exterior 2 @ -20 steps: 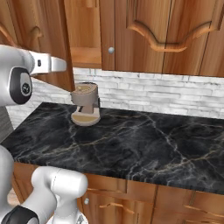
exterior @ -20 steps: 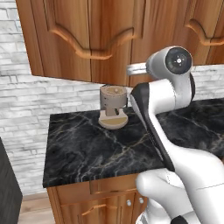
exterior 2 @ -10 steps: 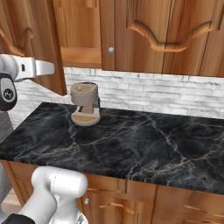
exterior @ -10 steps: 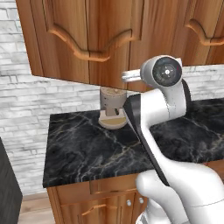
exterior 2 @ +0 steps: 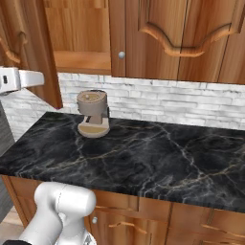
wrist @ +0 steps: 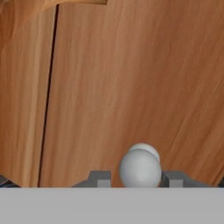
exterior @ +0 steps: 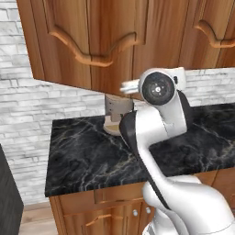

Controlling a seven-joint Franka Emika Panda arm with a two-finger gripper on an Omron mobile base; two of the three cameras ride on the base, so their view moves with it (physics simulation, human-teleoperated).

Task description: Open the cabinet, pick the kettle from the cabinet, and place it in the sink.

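1 change over the last second: left door (exterior 2: 42, 57) of the cabinet (exterior 2: 191, 38) swung further out from the wall, toward the near side, with the arm drawn back and to the left along with it. In the hand view, gripper (wrist: 137, 178) around the small round silver knob (wrist: 140, 168), 1 dark tip (wrist: 99, 178) on each side of the ball and flat wood grain close behind it. Meaning for the task, as a judgement: opening step well along and probably close to enough, with the left compartment now exposed in the right base view down to its wooden shelf (exterior 2: 81, 62); kettle pick and sink drop not yet begun. Likely next: come off the knob, back off clear of the door edge, then reach in above the shelf. As for looks: reddish-brown wood, arched raised panels, a 2nd silver knob (exterior 2: 121, 55) on the closed door just right of the opening. As for place: hung on the far wall above the white brick, over the black veined counter (exterior 2: 143, 158), with the open door standing out over the counter's left end. Below the opening, a tan coffee machine (exterior 2: 93, 112) on the counter near the wall, apart from the door and worth avoiding on the way in.
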